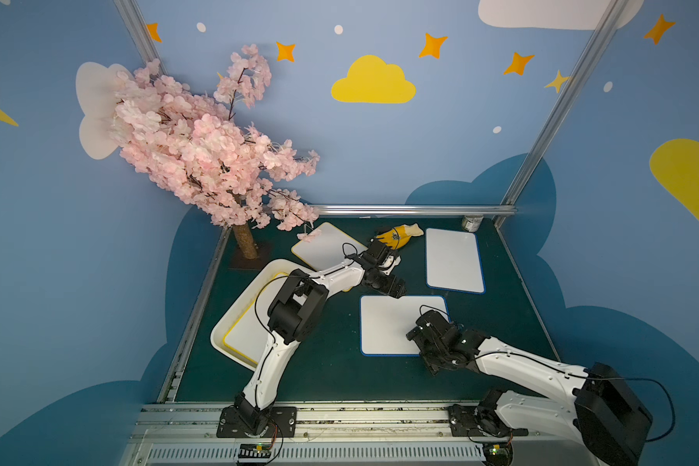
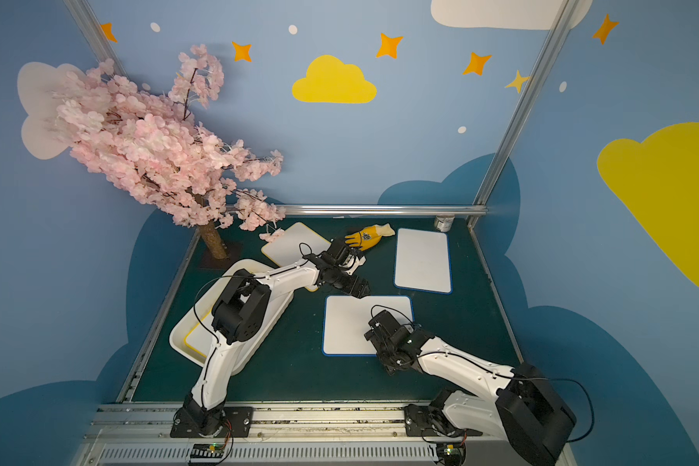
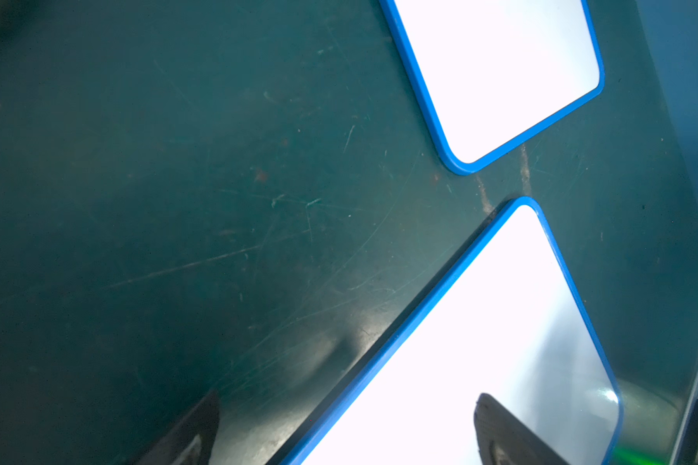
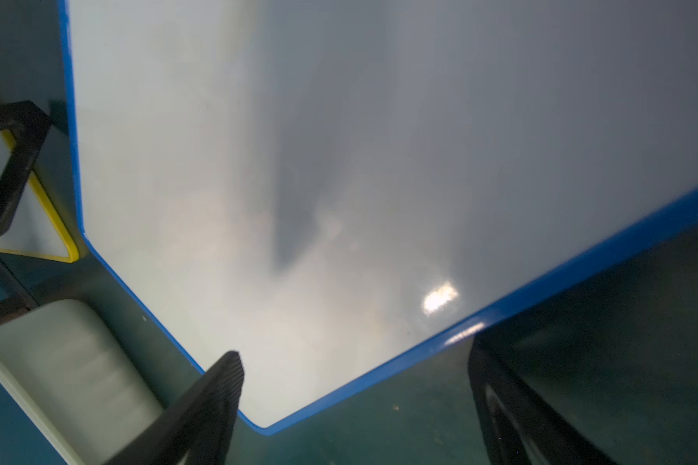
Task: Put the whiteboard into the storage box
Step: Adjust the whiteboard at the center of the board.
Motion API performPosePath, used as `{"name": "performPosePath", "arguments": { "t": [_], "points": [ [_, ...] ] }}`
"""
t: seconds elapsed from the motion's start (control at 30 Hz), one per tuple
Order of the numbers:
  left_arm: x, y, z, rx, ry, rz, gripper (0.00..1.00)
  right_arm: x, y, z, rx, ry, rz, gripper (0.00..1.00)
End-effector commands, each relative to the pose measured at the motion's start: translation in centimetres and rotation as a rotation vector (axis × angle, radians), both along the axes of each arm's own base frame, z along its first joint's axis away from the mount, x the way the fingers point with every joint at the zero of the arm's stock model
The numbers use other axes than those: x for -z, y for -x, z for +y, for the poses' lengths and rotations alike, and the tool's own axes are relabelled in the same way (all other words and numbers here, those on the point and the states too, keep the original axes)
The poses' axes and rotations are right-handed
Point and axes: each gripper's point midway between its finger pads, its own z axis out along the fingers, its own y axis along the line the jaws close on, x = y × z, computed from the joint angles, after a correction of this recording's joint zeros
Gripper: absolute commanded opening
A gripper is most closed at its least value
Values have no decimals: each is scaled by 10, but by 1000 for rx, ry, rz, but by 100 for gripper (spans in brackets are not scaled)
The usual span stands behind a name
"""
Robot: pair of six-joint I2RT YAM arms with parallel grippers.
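Green table (image 4: 379, 443), whiteboard (image 4: 379, 161) under right hand (image 4: 355, 358)

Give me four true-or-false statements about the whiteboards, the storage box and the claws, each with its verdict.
1. A yellow-rimmed whiteboard lies in the storage box. True.
2. The left claw and right claw are both shut. False: both stand open, holding nothing.
3. Two blue-rimmed whiteboards lie on the table, outside the box. True.
4. The yellow glove lies in the box. False: it lies on the table's far side.
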Motion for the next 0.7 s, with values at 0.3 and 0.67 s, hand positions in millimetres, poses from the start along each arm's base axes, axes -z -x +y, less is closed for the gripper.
{"name": "performPosePath", "arguments": {
  "t": [0.3, 0.67],
  "points": [
    [26, 55, 43, -52, -78, 154, 100, 6, -17, -12, 13, 53, -74, 88],
    [17, 92, 67, -121, -97, 224, 100, 3, -38, -5, -103, 102, -102, 88]
  ]
}}
